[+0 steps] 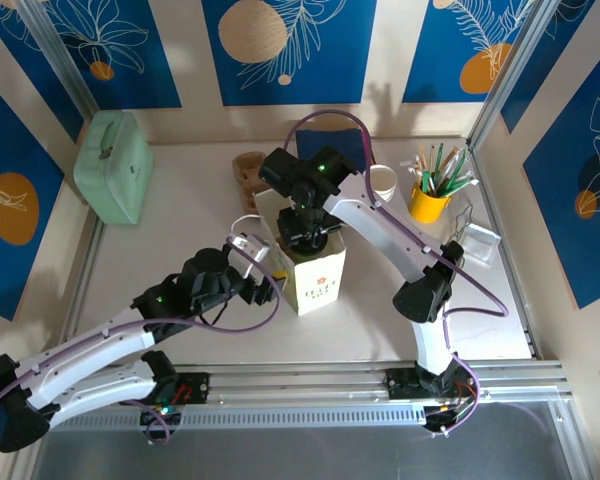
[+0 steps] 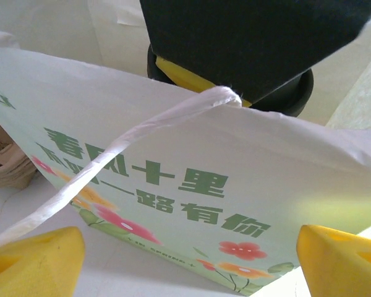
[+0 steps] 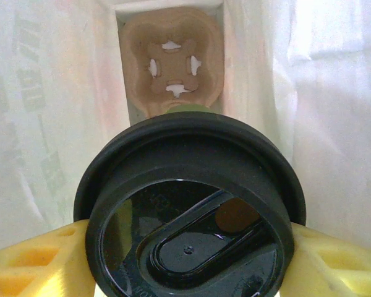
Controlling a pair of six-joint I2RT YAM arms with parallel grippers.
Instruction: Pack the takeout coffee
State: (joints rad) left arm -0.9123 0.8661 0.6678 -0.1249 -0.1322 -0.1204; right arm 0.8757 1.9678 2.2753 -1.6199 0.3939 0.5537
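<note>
At the table's [image 1: 180, 235] far left corner: one mint-green case [image 1: 112, 165]. Near mid-table, the left gripper [image 1: 263, 272] stands wide open just beside a white paper bag [image 1: 315, 280], nothing held. The right gripper [image 1: 305, 235], at the bag's open mouth, is closed on the takeout coffee [image 3: 191, 204], pads at either side. A cardboard carrier [image 3: 173, 62] lies on the bag's floor. A yellow pen pot [image 1: 429, 203] stands toward the right edge.

From overhead at the 6 o'clock edge, looks down across the whole table [image 1: 180, 230]. From the left wrist, faces the paper bag [image 2: 247, 179] printed side, very near. From the right wrist, peers straight down into it past the takeout coffee [image 3: 191, 210]. Shares the bag across all three.
</note>
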